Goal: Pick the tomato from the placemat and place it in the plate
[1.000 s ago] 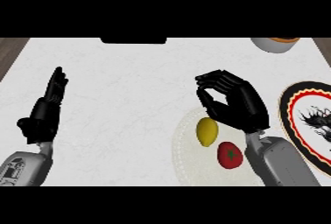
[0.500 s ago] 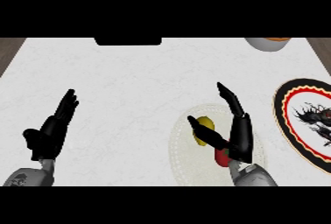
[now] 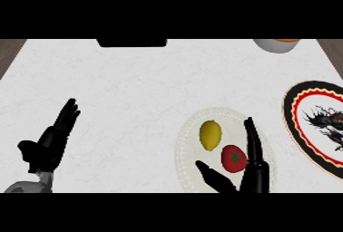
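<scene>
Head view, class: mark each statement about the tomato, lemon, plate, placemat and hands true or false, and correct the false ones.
1. The tomato lies on the pale placemat. True.
2. The lemon rests on the patterned plate. False: it lies on the placemat, beside the tomato.
3. The right hand is curled round the tomato. False: its fingers are straight, next to the tomato.
4. The left hand is open at the view's left. True.
</scene>
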